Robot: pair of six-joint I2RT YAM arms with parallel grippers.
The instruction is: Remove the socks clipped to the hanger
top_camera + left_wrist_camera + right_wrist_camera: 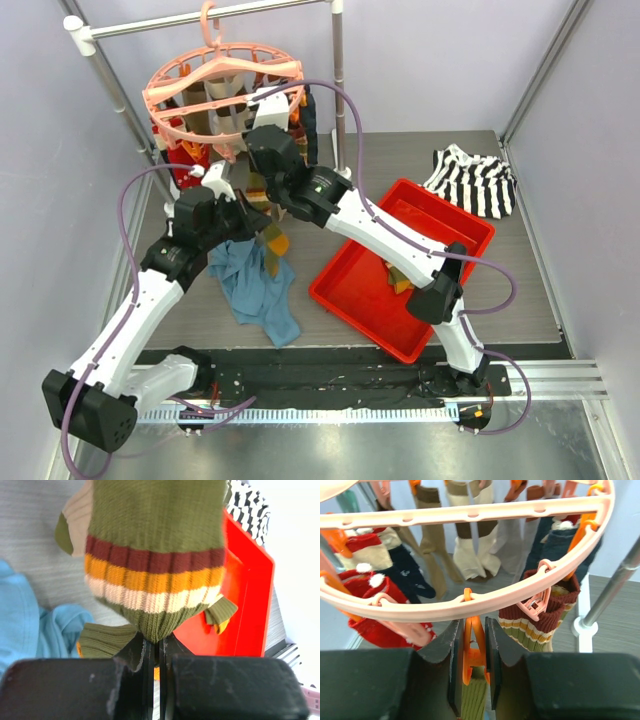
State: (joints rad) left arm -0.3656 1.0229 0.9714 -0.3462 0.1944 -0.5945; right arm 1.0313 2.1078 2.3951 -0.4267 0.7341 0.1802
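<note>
The salmon-pink ring hanger (165,92) hangs from the rail with several socks (188,160) clipped under it. My right gripper (260,150) reaches up to its near rim. In the right wrist view my right gripper (472,622) has its jaws closed on an orange clip (473,650) under the ring (420,611); an olive sock (472,697) hangs from that clip. My left gripper (238,197) sits just below, and in its own view my left gripper (159,642) is shut on the middle of this olive sock (155,545) with maroon, orange and cream stripes.
A red tray (345,285) lies at centre right with a sock (400,277) in it. A plain blue cloth (255,290) lies under the left arm, the olive-orange foot of the held sock (274,243) hanging above it. A black-and-white striped garment (475,180) lies at back right. The grey rail post (338,70) stands beside the hanger.
</note>
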